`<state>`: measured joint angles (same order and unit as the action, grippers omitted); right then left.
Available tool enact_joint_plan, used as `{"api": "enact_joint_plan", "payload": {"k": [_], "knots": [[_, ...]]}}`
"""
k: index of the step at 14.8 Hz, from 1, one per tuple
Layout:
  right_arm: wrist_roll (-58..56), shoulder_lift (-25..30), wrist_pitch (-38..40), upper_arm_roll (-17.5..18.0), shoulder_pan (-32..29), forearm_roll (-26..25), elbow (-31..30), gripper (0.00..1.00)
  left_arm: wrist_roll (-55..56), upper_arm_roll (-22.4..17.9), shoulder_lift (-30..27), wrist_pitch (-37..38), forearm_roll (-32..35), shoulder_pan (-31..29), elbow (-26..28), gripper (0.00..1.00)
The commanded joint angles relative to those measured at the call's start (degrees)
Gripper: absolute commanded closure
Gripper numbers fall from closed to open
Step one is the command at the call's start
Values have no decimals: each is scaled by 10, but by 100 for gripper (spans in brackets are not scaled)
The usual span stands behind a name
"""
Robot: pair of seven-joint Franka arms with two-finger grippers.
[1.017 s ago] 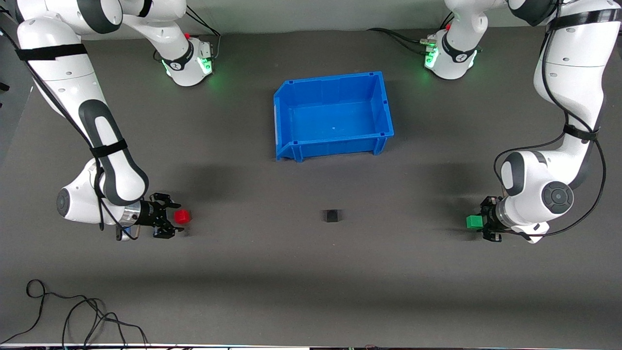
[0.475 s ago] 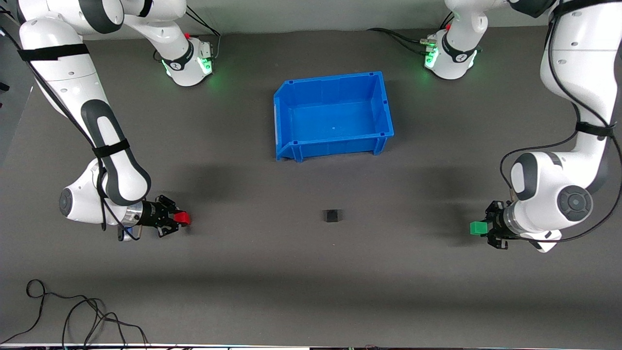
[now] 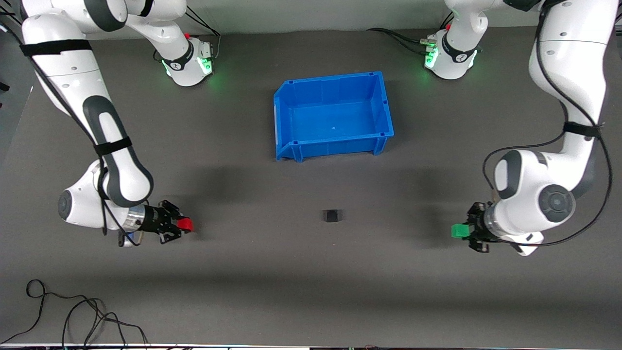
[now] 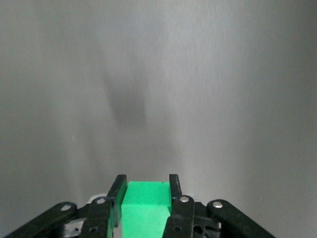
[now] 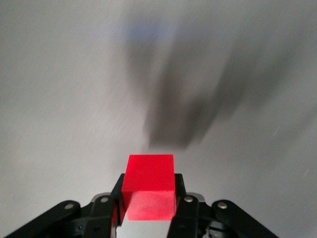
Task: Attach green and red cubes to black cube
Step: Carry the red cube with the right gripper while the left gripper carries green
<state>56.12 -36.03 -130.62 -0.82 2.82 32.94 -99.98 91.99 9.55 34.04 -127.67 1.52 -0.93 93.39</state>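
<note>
The black cube rests on the bench, nearer the front camera than the blue bin, between the right gripper clamping the red cube and the left gripper clamping the green cube.

Both arms bent low with wrists pointing down toward the table. Right claw is clamped on the red cube, left claw clamped on the green cube.
</note>
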Motion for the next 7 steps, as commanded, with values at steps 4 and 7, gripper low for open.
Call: {"api": "enact_joint_plan", "payload": {"k": [4, 7], "knots": [[157, 5, 10, -4, 91, 11, 45, 90, 151, -5, 44, 4, 10, 104, -44, 100], [244, -4, 4, -5, 142, 11, 75, 90, 182, -4, 76, -5, -2, 148, -56, 100]]}}
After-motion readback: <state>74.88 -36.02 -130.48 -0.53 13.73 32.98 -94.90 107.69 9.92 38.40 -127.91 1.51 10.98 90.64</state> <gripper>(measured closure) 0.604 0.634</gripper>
